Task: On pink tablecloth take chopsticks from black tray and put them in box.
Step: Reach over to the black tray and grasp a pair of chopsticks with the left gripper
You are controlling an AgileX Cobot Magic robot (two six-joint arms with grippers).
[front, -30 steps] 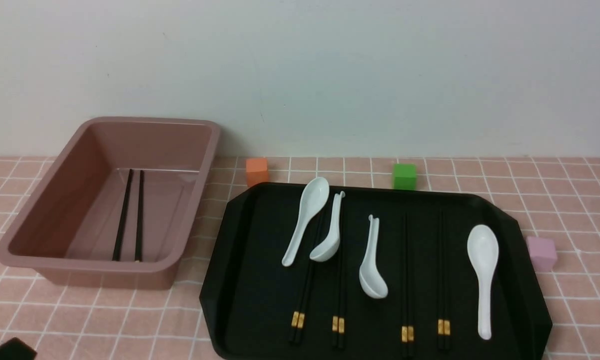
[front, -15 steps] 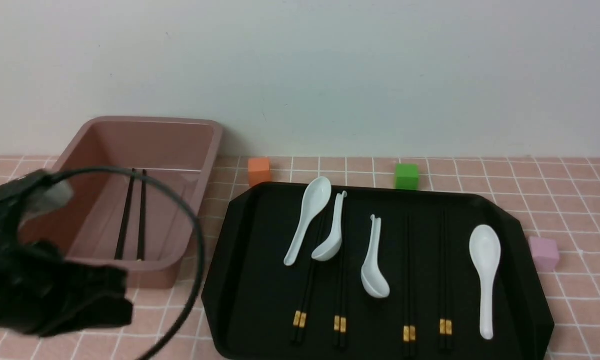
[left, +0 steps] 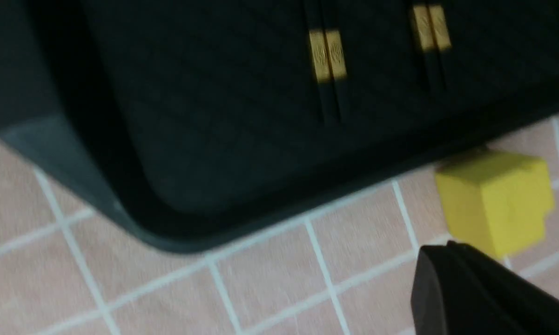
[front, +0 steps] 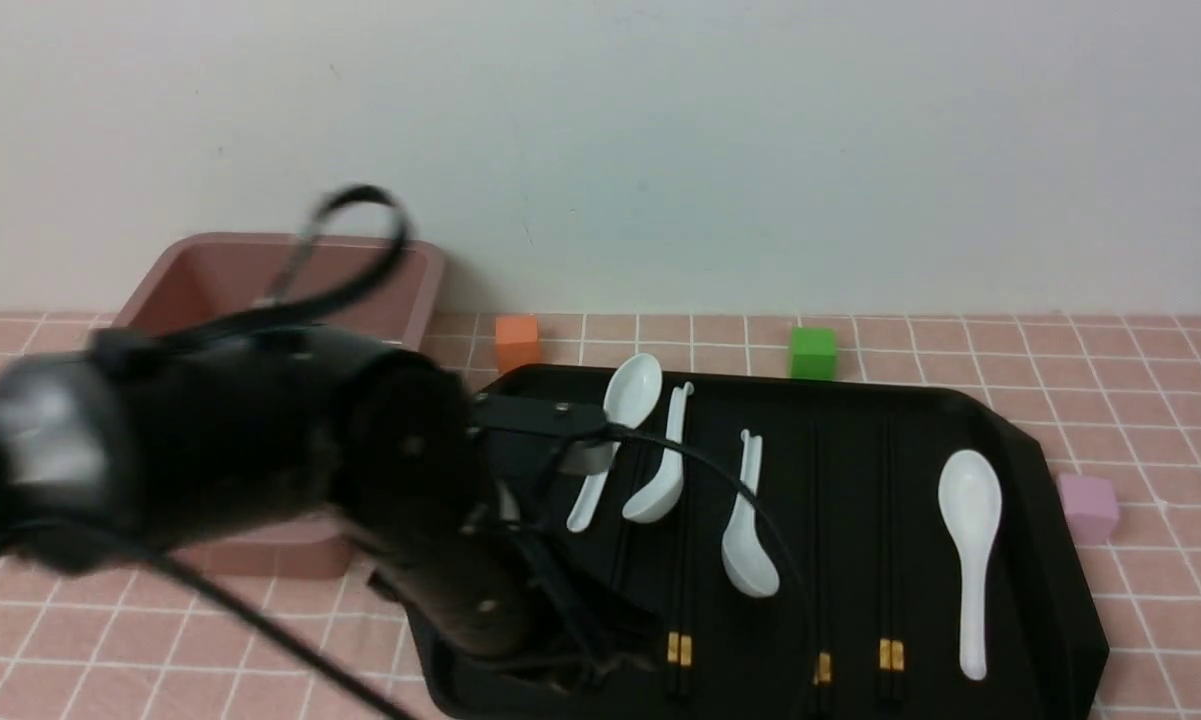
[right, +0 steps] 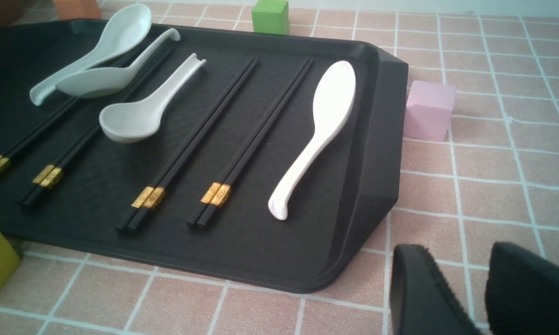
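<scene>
The black tray (front: pixel 1050 480) lies on the pink tablecloth (front: pixel 1140 610). Pairs of black chopsticks (front: pixel 890 560) with gold bands lie on it among white spoons (front: pixel 968 540). My left arm reaches across the box (front: pixel 415 260) and hides most of it. The left gripper (front: pixel 585 665) hangs over the tray's near left corner. In the left wrist view its fingers (left: pixel 447 253) look pressed together and empty, just outside the tray rim (left: pixel 177 228), with two chopstick pairs (left: pixel 326 55) beyond. The right gripper (right: pixel 481 260) is open and empty over the cloth, near the tray's right corner (right: pixel 372 209).
An orange cube (front: pixel 516 342) and a green cube (front: pixel 812 352) stand behind the tray. A pink cube (front: pixel 1088 506) sits at its right side. A yellow cube (left: pixel 493 200) sits at the tray's near edge, right by the left gripper. A wall runs behind.
My left arm has swung in from the lower left, across the front of the box, to the tray's near left corner. It now hides the box's inside and the leftmost chopsticks.
</scene>
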